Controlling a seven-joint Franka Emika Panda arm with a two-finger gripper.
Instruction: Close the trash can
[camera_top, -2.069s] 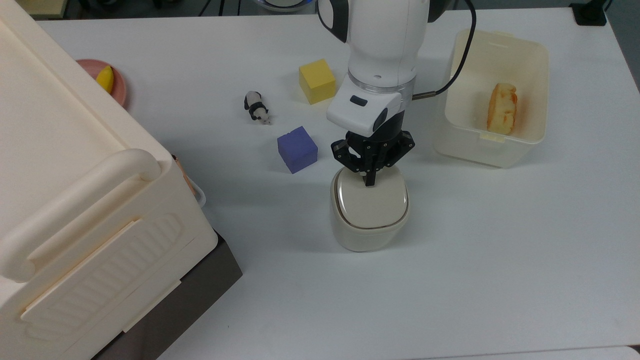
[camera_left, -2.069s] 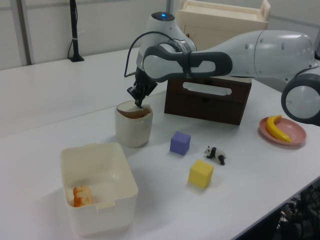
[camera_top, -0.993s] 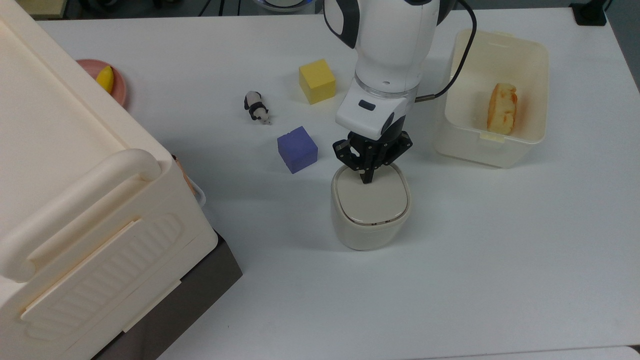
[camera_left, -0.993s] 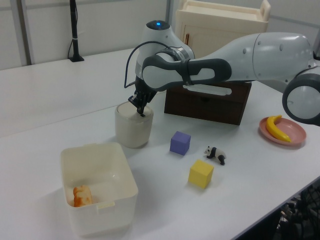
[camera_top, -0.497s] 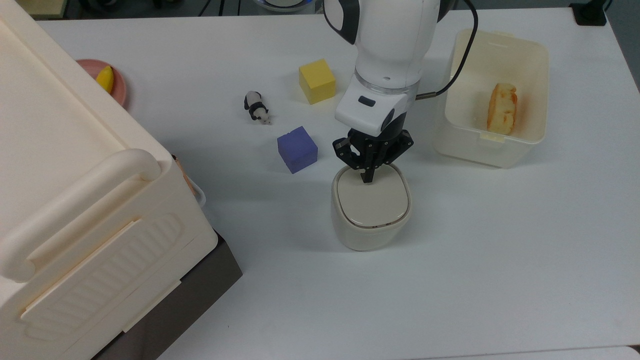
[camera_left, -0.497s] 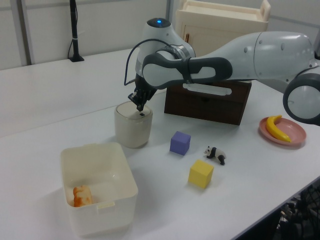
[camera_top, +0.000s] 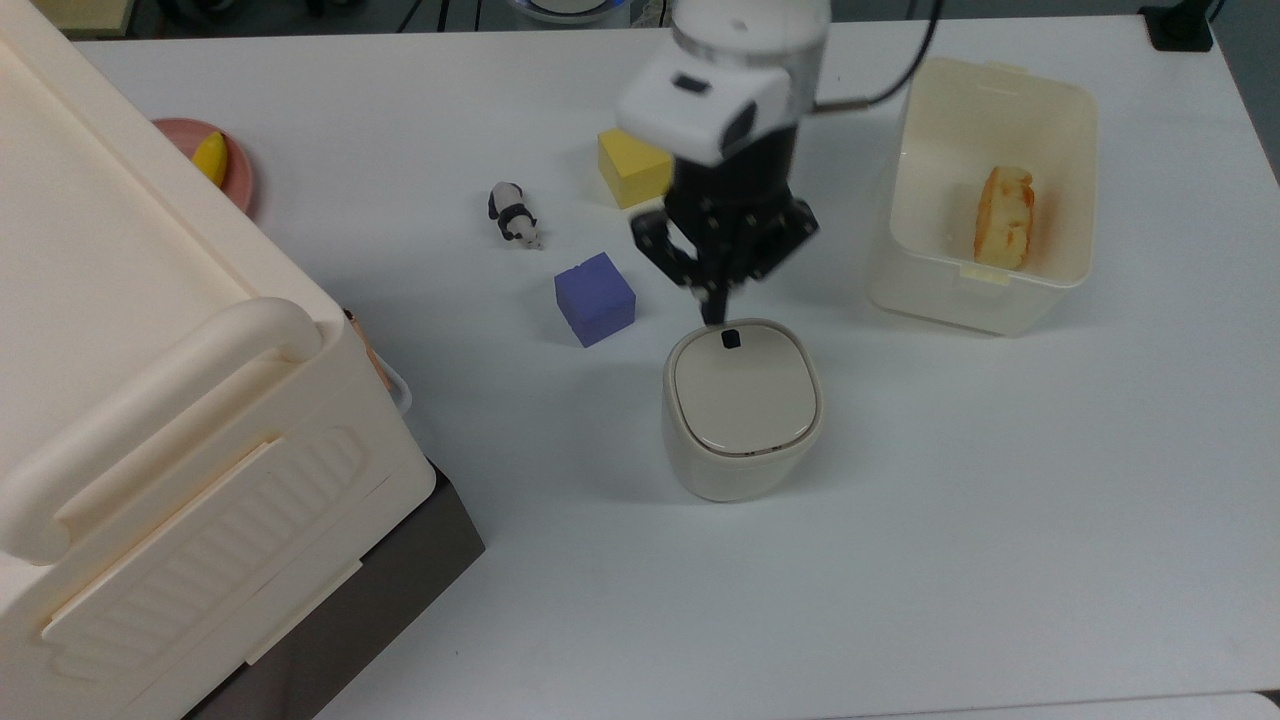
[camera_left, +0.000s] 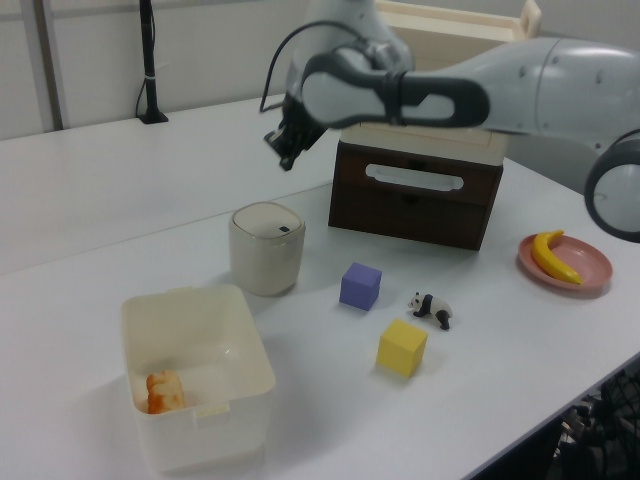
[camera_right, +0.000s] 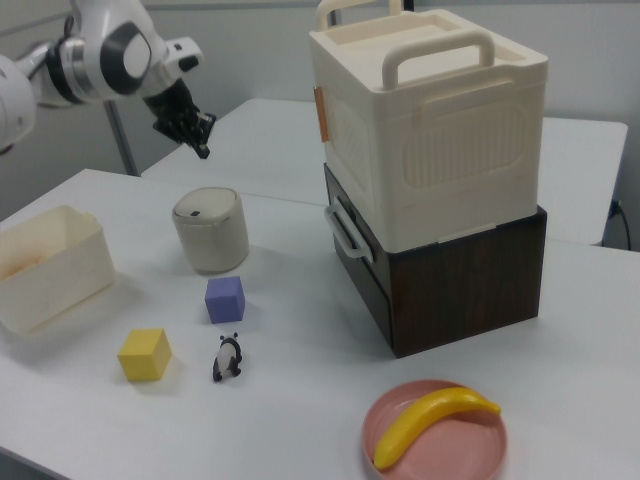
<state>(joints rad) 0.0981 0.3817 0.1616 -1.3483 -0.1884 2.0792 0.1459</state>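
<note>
Standing near the middle of a white table (camera_top: 1000, 500), the trash can (camera_top: 740, 425) has its flat beige lid (camera_top: 742, 392) down and level with the rim, the small black button (camera_top: 730, 339) showing at the lid's far edge in the top view. The gripper (camera_top: 712, 318) hangs in the air above and behind the can, clear of the lid, its black fingers drawn together to a single point with nothing between them; the left view shows it (camera_left: 284, 163) well above the can (camera_left: 266, 248), and the right view likewise (camera_right: 203, 152).

On the table around the can lie a purple cube (camera_top: 594, 298) just beside it on the top view's left, a yellow cube (camera_top: 630, 165) partly behind the arm, and a small panda figure (camera_top: 514, 214). A rectangular cream tub (camera_top: 1050, 290) with an orange-and-white food item (camera_top: 1005, 217) inside sits at the top view's right. At the top view's left stands a big cream box (camera_right: 430, 120) with a thick handle, stacked on a dark brown drawer unit (camera_right: 450, 275); near it a pink plate (camera_right: 380, 450) carries a banana (camera_right: 432, 420).

In the left view, a second white table (camera_left: 120, 170) stands behind, with a black post (camera_left: 150, 60) on it and pale wall panels beyond.
</note>
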